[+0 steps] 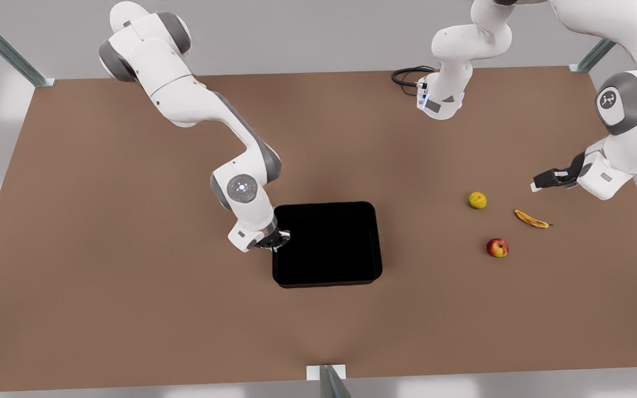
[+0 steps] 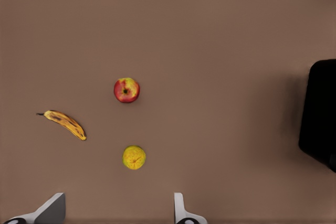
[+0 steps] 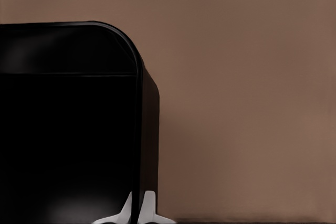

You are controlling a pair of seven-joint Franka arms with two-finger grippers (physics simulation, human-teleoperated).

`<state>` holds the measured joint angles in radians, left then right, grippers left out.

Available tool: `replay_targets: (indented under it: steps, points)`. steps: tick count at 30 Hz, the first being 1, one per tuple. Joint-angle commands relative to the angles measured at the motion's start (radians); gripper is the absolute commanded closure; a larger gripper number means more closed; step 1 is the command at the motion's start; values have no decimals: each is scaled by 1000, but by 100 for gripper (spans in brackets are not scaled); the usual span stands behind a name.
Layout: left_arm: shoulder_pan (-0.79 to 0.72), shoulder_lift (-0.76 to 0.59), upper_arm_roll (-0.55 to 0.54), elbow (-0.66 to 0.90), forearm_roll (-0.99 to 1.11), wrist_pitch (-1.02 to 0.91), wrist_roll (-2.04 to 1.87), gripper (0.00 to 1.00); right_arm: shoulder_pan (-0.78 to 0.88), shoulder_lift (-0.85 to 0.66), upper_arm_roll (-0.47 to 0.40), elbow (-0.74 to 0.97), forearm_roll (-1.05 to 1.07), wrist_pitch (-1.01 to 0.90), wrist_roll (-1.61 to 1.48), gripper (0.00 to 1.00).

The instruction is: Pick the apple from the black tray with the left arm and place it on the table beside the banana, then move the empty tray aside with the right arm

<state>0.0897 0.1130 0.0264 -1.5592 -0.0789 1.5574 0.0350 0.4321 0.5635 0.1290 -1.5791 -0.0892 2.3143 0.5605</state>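
The red apple (image 1: 497, 247) (image 2: 126, 89) rests on the brown table (image 1: 130, 276), a short way from the spotted banana (image 1: 531, 219) (image 2: 65, 124). My left gripper (image 1: 539, 182) (image 2: 115, 217) hovers open above the table on the front view's right, holding nothing, with the fruits spread out beneath it. The glossy black tray (image 1: 324, 243) (image 2: 320, 114) (image 3: 68, 129) lies empty at the table's middle. My right gripper (image 1: 277, 241) (image 3: 139, 211) is down at the tray's edge on the front view's left, its fingers pinched on the low rim near a corner.
A yellow-green bumpy fruit (image 1: 477, 200) (image 2: 134, 157) sits near the apple and the banana. A black cable loop (image 1: 407, 74) lies at the far arm base. A metal post (image 1: 329, 381) stands at the table's front edge.
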Motion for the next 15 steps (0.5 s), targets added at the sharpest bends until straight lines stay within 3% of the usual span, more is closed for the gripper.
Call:
replay_targets:
  steps: [1, 7, 15]
  points:
    - [1, -1, 0, 1, 1, -2, -24, 0, -12, -20, -6, 1, 16, -156, -208, 86]
    - [-1, 1, -2, 1, 1, -2, -24, 0, -15, -103, -190, 19, 118, -340, -600, 86]
    - [-1, 8, -2, 2, 2, 3, -23, 0, -15, -116, -482, 54, 284, -400, -1171, 88]
